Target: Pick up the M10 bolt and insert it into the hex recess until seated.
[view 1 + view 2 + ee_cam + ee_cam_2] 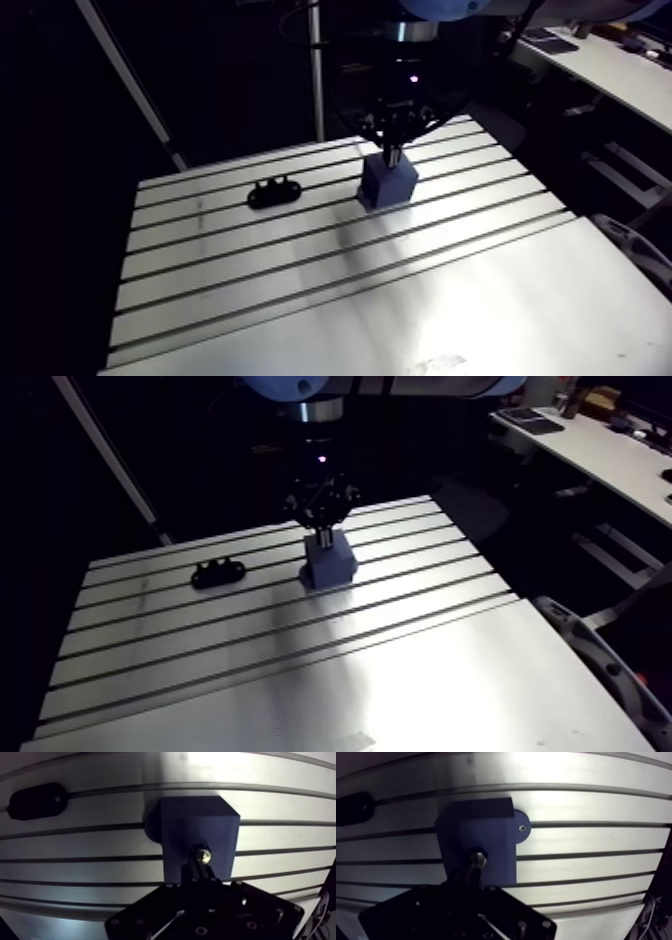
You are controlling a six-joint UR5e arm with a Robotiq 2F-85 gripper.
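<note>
While we are working over the table [300,300], our gripper [199,870] is hanging above the blue block [388,183] near the far edge, a black piece [274,191] is lying toward the far left corner, and our closed jaws are pinching the M10 bolt [202,855] over the block's top.

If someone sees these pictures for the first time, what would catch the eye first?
The blue block stands out, on the bright slotted table. The gripper is right above it, shut on a bolt whose metal end shows over the block's top face. Beside the block, apart from it, lies a small black part.
</note>
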